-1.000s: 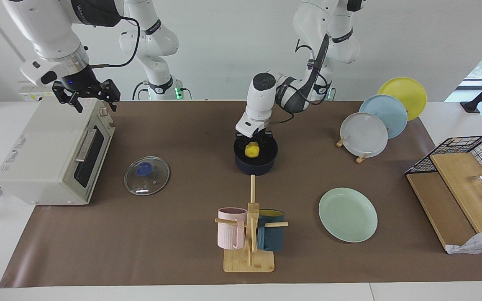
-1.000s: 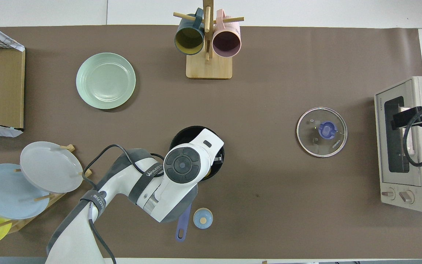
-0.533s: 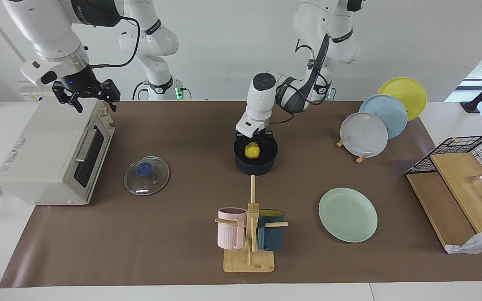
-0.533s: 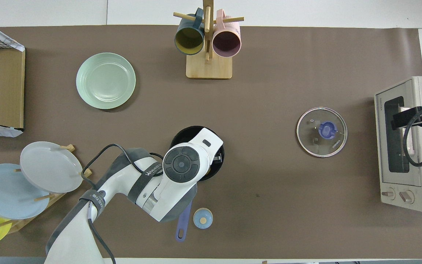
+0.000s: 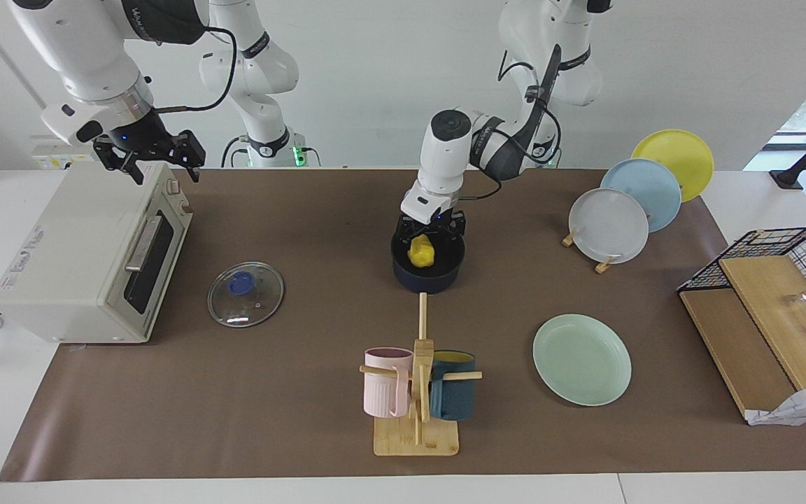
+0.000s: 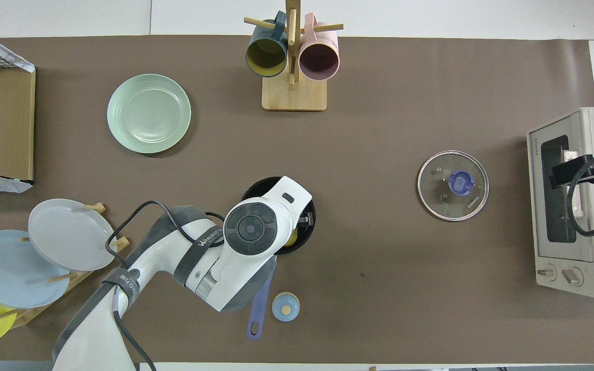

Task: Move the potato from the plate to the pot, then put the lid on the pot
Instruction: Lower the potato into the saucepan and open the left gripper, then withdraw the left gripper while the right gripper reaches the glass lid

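The yellow potato (image 5: 422, 252) lies inside the dark blue pot (image 5: 428, 274) at the table's middle. In the overhead view only a sliver of the potato (image 6: 291, 238) shows, under the left arm's wrist, beside the pot's rim (image 6: 257, 186) and its long blue handle (image 6: 261, 301). My left gripper (image 5: 432, 229) hangs open just above the pot, its fingers apart and off the potato. The glass lid (image 5: 245, 294) with a blue knob lies flat toward the right arm's end (image 6: 453, 185). The mint-green plate (image 5: 581, 359) is bare (image 6: 149, 113). My right gripper (image 5: 151, 159) waits open over the toaster oven.
A white toaster oven (image 5: 88, 259) stands at the right arm's end. A mug rack (image 5: 417, 392) with two mugs is farther from the robots than the pot. A small blue bell (image 6: 285, 306) sits beside the pot's handle. An upright plate rack (image 5: 627, 210) and a wire basket (image 5: 767, 301) stand at the left arm's end.
My left gripper has risen a little above the pot, and the potato stays inside. The right gripper has shifted slightly over the oven.
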`<act>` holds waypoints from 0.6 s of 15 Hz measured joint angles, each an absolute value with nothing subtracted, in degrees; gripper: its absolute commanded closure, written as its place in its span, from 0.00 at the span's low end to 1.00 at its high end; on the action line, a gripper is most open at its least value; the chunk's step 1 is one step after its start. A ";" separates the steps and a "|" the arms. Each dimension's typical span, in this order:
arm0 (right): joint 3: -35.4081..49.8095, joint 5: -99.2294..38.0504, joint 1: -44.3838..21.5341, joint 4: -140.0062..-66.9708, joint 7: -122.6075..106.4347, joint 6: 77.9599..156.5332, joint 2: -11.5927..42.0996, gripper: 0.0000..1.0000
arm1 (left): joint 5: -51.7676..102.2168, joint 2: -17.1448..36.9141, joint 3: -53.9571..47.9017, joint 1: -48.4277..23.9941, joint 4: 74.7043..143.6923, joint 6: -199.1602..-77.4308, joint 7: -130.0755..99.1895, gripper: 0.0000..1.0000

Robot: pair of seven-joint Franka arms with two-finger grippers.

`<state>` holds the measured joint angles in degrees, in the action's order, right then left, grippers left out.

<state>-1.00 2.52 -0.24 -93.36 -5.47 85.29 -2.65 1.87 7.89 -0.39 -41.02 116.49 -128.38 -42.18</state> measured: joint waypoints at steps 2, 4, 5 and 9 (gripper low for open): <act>-0.71 1.18 -0.77 -95.23 -5.49 90.19 -2.56 0.00 | 1.85 5.15 -0.21 -39.15 114.00 -122.71 -40.86 0.00; -0.56 0.97 -2.10 -98.92 -5.49 96.40 -1.93 0.00 | 1.85 2.05 -0.08 -36.40 111.28 -117.26 -39.16 0.00; -0.54 0.96 -2.89 -100.91 -5.49 99.75 -1.13 0.00 | 1.85 0.47 0.02 -34.46 109.76 -114.22 -37.33 0.00; -0.50 0.96 -4.67 -108.09 -5.49 113.50 4.08 0.00 | 2.30 -4.67 0.46 -24.76 104.30 -101.86 -24.13 0.00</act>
